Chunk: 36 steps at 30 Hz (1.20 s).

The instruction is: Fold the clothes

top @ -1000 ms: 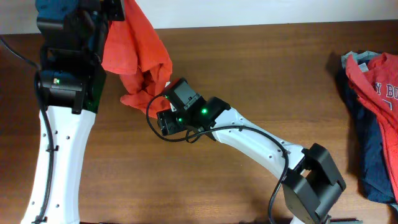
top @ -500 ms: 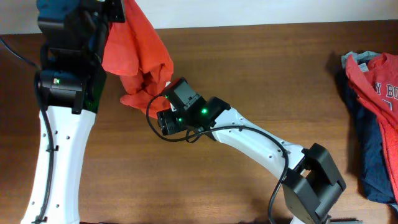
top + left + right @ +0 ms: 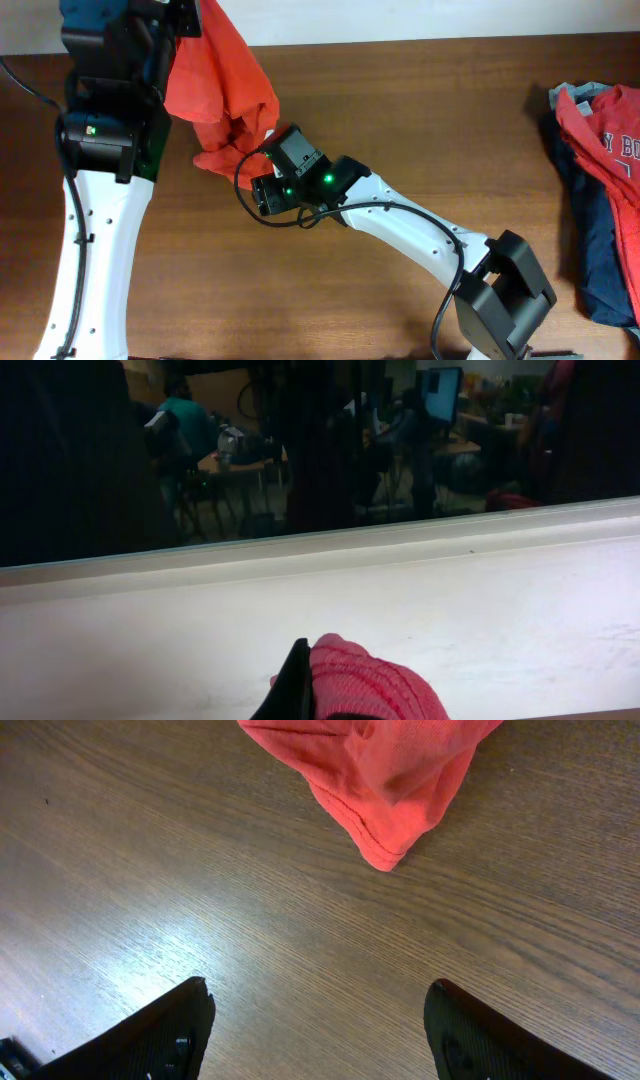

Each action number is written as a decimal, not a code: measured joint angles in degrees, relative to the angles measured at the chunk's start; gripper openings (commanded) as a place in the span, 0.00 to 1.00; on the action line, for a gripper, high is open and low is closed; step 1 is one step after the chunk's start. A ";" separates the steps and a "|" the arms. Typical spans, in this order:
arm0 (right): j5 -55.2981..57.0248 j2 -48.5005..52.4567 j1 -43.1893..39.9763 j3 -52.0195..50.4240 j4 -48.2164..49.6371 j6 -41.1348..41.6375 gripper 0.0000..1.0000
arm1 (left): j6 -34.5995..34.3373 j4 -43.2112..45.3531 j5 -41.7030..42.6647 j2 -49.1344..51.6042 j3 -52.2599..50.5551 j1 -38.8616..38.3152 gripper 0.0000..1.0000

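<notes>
From overhead, the left arm [image 3: 95, 200] at the far left holds up the bunched orange-red T-shirt [image 3: 215, 80]. Its low corner hangs beside the wrist of the right arm [image 3: 400, 220], and only the left arm's fingers are hidden here. A pile of clothes [image 3: 600, 180] lies at the right edge of the table [image 3: 430, 100], cut off by the frame.

The left wrist view shows the left gripper [image 3: 303, 685] pinched tight on a fold of the red cloth, mostly out of frame.

The right wrist view shows the right gripper [image 3: 318, 995] spread wide and empty above the wood, with the shirt's corner just beyond it.

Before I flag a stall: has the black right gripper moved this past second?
No. The black right gripper sits unchanged above the brown wooden table's middle.
</notes>
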 measured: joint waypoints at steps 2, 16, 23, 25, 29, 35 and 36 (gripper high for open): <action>-0.02 0.00 0.00 0.00 0.00 0.04 0.72 | 0.00 -0.02 0.00 0.00 0.00 0.00 0.00; 0.00 0.00 0.00 0.00 0.20 1.03 0.72 | 0.00 -1.01 0.00 0.00 0.00 -0.02 0.01; 0.00 0.00 0.00 0.00 0.42 1.07 0.72 | 0.00 -1.05 0.00 0.00 0.00 -0.02 0.01; 0.00 0.00 0.00 0.00 0.42 1.09 0.72 | 0.00 -1.05 0.00 0.00 0.00 0.00 0.01; 0.87 0.00 0.00 0.00 0.44 2.10 0.72 | 0.00 -1.05 0.00 0.00 0.00 0.00 0.01; 1.27 0.00 0.00 -0.04 2.03 2.97 0.72 | 0.00 -2.05 0.02 0.00 0.00 0.00 0.00; 1.27 0.04 0.00 -0.04 2.62 3.02 0.72 | 0.00 -2.19 0.00 0.00 0.00 0.00 0.01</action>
